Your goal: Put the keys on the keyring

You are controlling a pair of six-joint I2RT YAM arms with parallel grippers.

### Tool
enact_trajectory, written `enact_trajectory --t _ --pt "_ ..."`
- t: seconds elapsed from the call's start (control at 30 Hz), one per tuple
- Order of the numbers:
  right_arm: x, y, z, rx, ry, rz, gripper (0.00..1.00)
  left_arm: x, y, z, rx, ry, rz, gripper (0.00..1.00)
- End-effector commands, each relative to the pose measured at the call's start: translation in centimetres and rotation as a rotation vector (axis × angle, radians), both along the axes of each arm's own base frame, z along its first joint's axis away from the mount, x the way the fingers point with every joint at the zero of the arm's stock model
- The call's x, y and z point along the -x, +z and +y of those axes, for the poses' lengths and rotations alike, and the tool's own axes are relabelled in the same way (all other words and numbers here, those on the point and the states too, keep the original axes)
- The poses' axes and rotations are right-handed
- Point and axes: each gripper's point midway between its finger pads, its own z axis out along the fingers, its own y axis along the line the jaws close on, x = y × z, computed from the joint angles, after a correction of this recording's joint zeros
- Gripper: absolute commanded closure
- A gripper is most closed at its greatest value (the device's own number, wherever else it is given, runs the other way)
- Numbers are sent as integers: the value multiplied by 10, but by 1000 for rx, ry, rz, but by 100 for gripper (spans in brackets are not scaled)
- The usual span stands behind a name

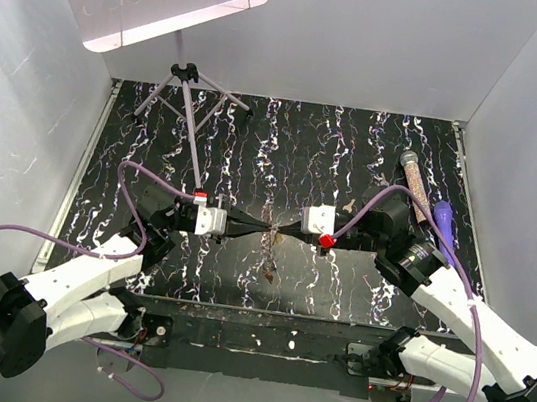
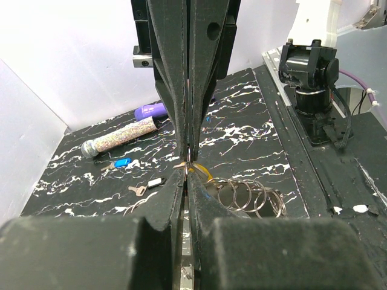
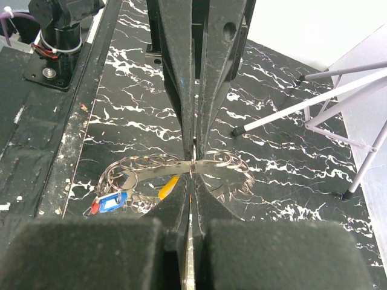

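Observation:
Both grippers meet tip to tip over the middle of the mat. The keyring (image 3: 151, 164), a metal band strung with several wire rings (image 2: 248, 196), hangs between them. My left gripper (image 2: 188, 162) and my right gripper (image 3: 192, 166) are each shut on it at the same spot. A yellow-headed key (image 3: 169, 186) hangs just beside the tips, and a blue-headed key (image 3: 112, 202) with a red one hangs at the band's end. Two loose keys lie on the mat: a blue-headed one (image 2: 121, 163) and a dark-headed one (image 2: 154, 182). From above, the keyring (image 1: 270, 244) dangles below the joined tips.
A microphone with a glittery pinkish handle (image 1: 414, 187) and a purple microphone-like thing lie at the right rear of the mat. A music stand's tripod (image 1: 188, 98) occupies the left rear. White walls enclose the black marbled mat (image 1: 339, 272).

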Motion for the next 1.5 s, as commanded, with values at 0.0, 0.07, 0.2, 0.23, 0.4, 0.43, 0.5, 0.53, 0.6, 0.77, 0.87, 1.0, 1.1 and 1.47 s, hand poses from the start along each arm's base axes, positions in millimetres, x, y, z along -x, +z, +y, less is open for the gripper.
enact_trajectory --t 0.0,0.07,0.2,0.23,0.4,0.43,0.5,0.53,0.6,0.77,0.87,1.0,1.1,1.47 --pt "-2 28 -1 -43 -12 -70 99 3 15 2 32 12 -53 100" --pt "-3 28 -1 -42 -13 -74 99 2 15 2 32 13 -53 100" --pt "-4 27 -1 -40 -16 -80 99 3 14 2 30 12 -51 100" --pt "-5 27 -1 -39 -21 -80 99 3 15 3 31 12 -53 100" --pt "-7 29 -1 -40 -29 -90 99 3 15 3 30 11 -52 100" --pt "-7 29 0 -43 -28 -91 99 4 14 2 29 8 -51 100" --pt "-7 29 0 -44 -26 -92 99 3 14 2 28 9 -50 100" --pt "-7 29 0 -44 -22 -90 99 4 14 2 29 6 -51 100" --pt "-4 31 1 -49 -9 -89 99 3 15 2 31 9 -53 100" --pt "-1 28 0 -44 5 -77 99 2 15 3 34 20 -55 100" --pt "-2 28 0 -40 -4 -80 99 0 16 4 37 32 -61 100" --pt "-1 26 -1 -32 -2 -74 99 -1 15 4 35 41 -61 100" --pt "-2 27 -1 -34 -2 -77 99 -1 17 4 38 44 -66 100" --pt "-3 28 2 -44 3 -76 99 1 17 4 40 31 -63 100"
